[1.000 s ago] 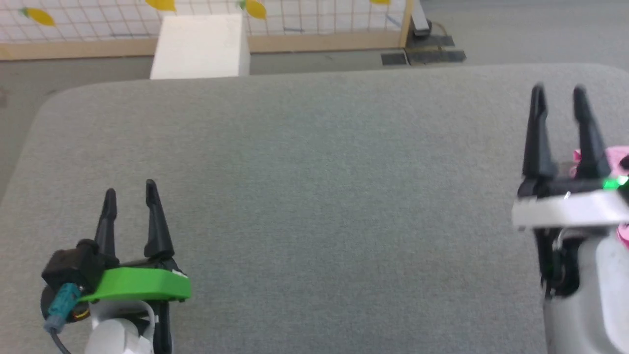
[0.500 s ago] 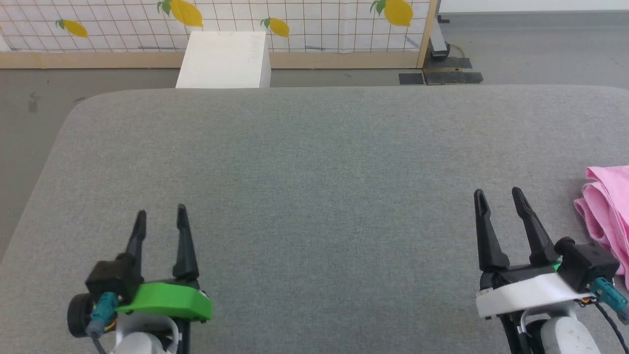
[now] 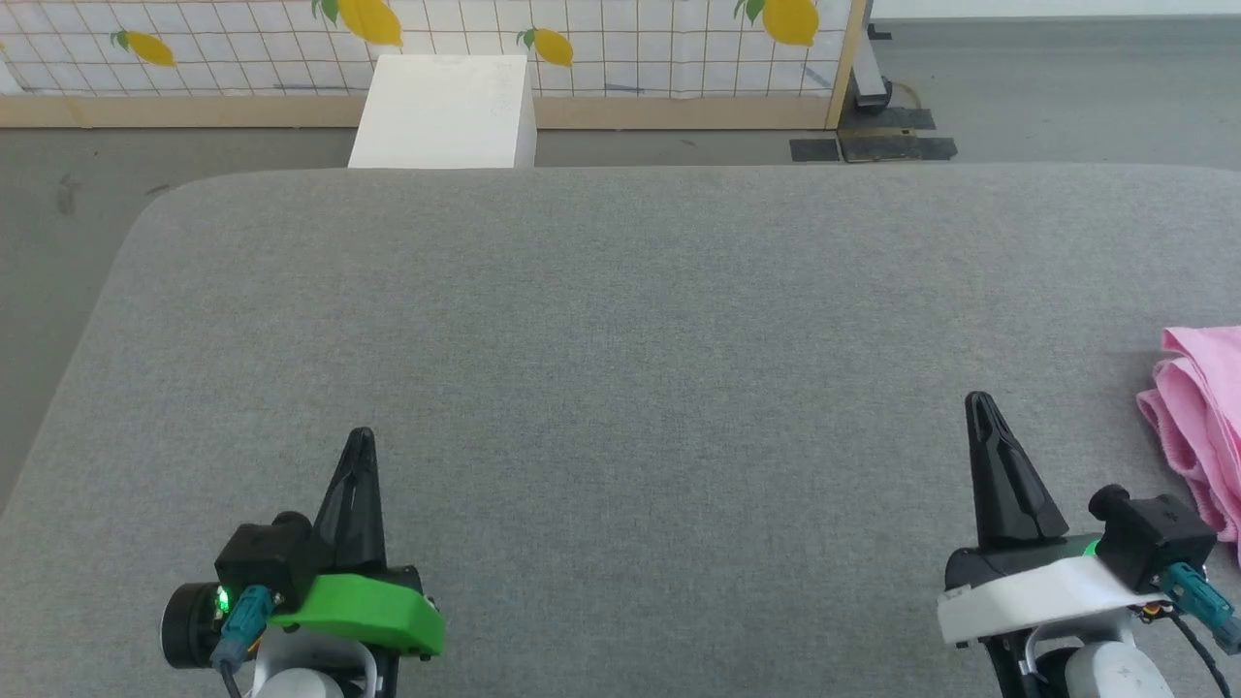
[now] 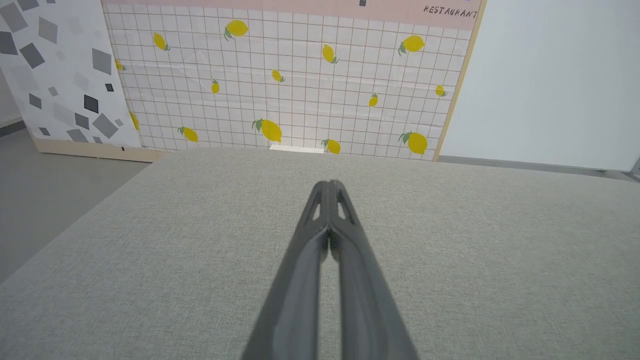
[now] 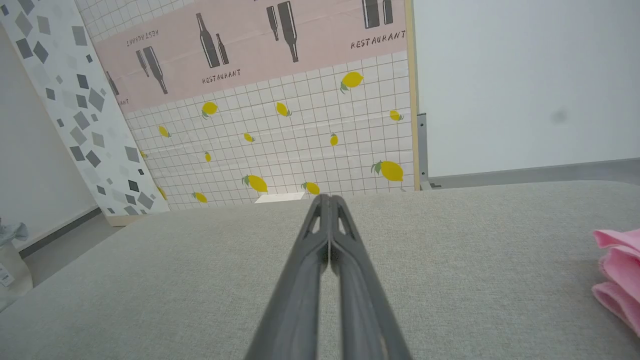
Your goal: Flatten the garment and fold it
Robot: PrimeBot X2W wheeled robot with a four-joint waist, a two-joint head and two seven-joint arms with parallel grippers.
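The garment is a folded stack of light pink cloth at the right edge of the grey padded table, partly cut off by the frame. The right wrist view also catches the garment at its right side. My right gripper hovers at the lower right, a short way left of the cloth, shut and empty. Over the table's lower left my left gripper is shut too, holding nothing. Each wrist view shows its own fingertips pressed together: left gripper, right gripper.
A white box stands on the floor beyond the table's far edge. Behind it runs a partition with a lemon-print grid. Grey floor lies to the left of the table.
Both grippers went from open to shut, with nothing between the fingers. The head camera tilted, so the whole picture shifted; the right arm came back down beside the pink cloth.
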